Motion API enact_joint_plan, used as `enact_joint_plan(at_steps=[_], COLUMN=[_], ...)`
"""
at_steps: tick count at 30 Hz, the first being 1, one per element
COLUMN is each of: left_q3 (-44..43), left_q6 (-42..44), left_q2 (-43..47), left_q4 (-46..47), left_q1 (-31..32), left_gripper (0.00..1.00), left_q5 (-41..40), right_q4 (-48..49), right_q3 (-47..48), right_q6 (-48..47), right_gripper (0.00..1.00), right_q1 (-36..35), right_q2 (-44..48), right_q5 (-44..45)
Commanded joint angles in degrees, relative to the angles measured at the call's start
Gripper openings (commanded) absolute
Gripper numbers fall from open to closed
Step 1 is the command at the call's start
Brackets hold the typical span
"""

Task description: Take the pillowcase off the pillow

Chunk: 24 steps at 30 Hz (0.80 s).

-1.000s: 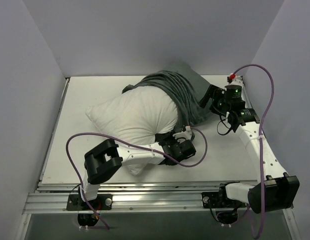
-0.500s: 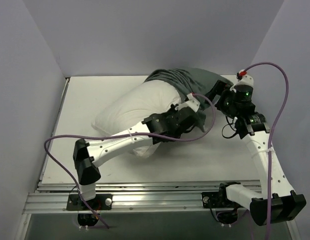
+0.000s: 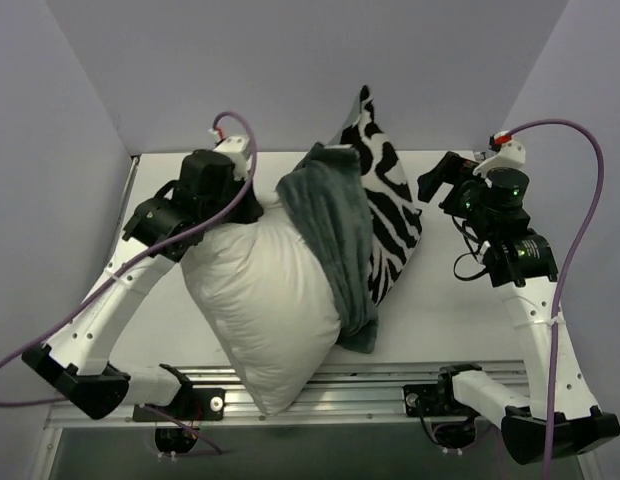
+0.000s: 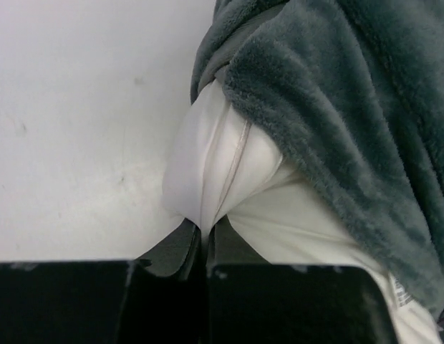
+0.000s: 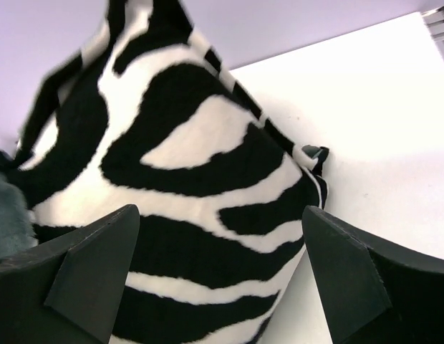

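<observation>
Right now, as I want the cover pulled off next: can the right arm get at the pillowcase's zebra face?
Probably yes: the right gripper stands open, facing the pillowcase with nothing between them. The left gripper is shut on the pillow.

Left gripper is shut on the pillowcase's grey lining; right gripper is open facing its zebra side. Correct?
No. The left gripper is shut on the pillow at its seam, not the pillowcase; the left wrist view shows it. The rest stands.

The plump white pillow (image 3: 262, 310) is mostly bare; the pillowcase (image 3: 340, 235), grey-green lining rolled outward, zebra face upright, bunches against its right side.
</observation>
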State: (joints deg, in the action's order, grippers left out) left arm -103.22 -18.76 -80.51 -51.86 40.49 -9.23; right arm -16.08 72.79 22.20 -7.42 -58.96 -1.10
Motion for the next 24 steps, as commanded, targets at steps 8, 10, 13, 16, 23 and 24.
enact_joint_plan(at_steps=[8,10,13,16,23,24], left_q3=[35.2,34.8,31.0,24.9,18.2,18.6], left_q6=[-8.1,-7.0,-5.1,-3.7,-2.8,-2.2], left_q2=[5.3,1.6,-2.4,-4.4,0.7,3.7], left_q4=[21.5,21.8,22.4,22.6,18.1,16.5], left_q1=[-23.3,-23.6,-24.0,-24.1,-23.5,-23.2], left_gripper=[0.09,0.18,0.28,0.58,0.94,0.94], left_q5=[13.2,12.0,9.8,7.9,7.1,7.0], right_q4=[3.4,3.7,4.6,5.3,5.3,5.2], right_q3=[-0.2,0.0,-0.3,0.2,3.8,4.3], right_q6=[-2.3,-2.9,-2.9,-3.7,-5.1,-5.7], right_gripper=[0.90,0.90,0.90,0.90,0.90,0.90], right_q1=[-7.5,-11.0,-16.2,-21.7,-28.5,-29.0], right_q2=[-7.0,-9.5,-12.9,-15.9,-21.3,-21.9], right_q5=[-10.0,-7.7,-7.0,-5.2,-5.7,-5.7])
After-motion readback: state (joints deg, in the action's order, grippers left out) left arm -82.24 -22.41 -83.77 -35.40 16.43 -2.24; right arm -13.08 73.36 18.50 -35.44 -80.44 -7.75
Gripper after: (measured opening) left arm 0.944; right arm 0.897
